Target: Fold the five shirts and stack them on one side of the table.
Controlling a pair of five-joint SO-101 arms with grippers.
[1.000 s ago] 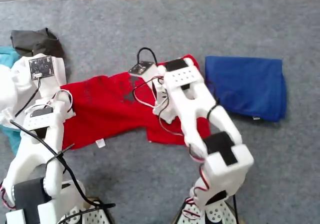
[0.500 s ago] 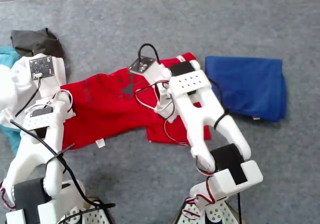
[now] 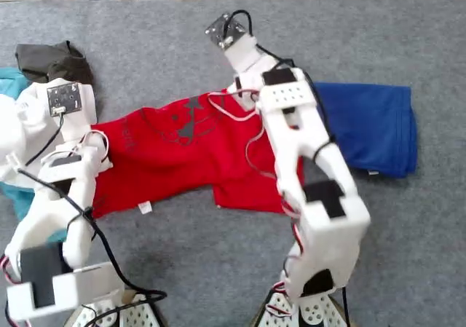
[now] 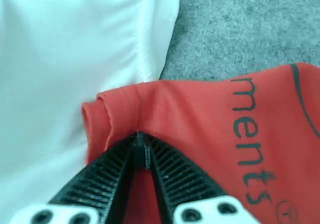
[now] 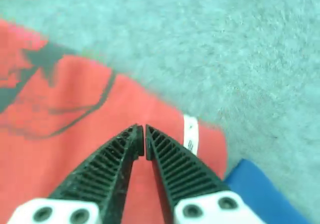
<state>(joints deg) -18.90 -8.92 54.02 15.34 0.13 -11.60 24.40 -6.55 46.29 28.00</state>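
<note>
A red shirt (image 3: pixel 182 156) lies spread across the middle of the grey table, print side up. My left gripper (image 4: pixel 140 139) is shut on a folded bit of its hem (image 4: pixel 120 109), right beside a white shirt (image 4: pixel 65 59). In the high view the left gripper (image 3: pixel 96 147) sits at the red shirt's left end. My right gripper (image 5: pixel 141 130) hangs shut with nothing between its fingers, just above the red shirt's collar by a white label (image 5: pixel 190 132). In the high view the right gripper (image 3: pixel 239 85) is at the shirt's far edge. A folded blue shirt (image 3: pixel 368 127) lies to the right.
At the table's left edge a dark grey shirt (image 3: pixel 52 61), a teal shirt (image 3: pixel 10 79) and the white shirt (image 3: pixel 36 112) lie bunched together. The right arm (image 3: pixel 306 167) stretches over the red shirt's right half. Bare table lies beyond and in front.
The right arm has risen off the middle of the red shirt and stretched out to its far edge. The left arm shifted slightly while keeping its hold.
</note>
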